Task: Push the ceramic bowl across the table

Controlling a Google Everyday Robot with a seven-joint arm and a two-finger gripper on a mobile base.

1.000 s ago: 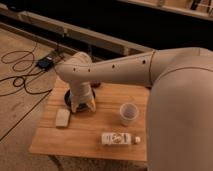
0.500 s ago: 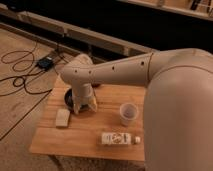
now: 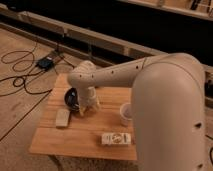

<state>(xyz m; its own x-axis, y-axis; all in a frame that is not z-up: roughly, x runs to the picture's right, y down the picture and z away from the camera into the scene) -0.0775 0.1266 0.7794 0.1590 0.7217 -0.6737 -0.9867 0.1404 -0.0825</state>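
- Gripper is low over the table, pointing down, at the end of the cream arm that reaches in from the camera's right. Cannot tell whether it is open or closed, and nothing is visibly held.
- Ceramic bowl sits just beside the gripper, on the side away from the arm's bulk. The two look to be touching or nearly so; the contact line is hidden behind the wrist. The bowl's gripper-side rim is covered, and it appears slightly tipped toward the camera.
- Step in hand, as I judge it: still positioning, the gripper moving round to the bowl's side before the push. The bowl is close to the table's edge on the side away from the gripper, so little travel is left in that direction.
- Next move calls for a low, level sweep with the gripper kept against the bowl's wall, not its rim, so it slides and does not tip. It should stop short of the edge.
- Count on the table: one ceramic bowl.
- One whitish cup, well apart from the gripper, under the arm's side.
- One flat pale pad, near the gripper, toward the camera and just past the bowl.
- One small bottle lying flat, nearer the camera than the gripper.
- One table, one gripper.
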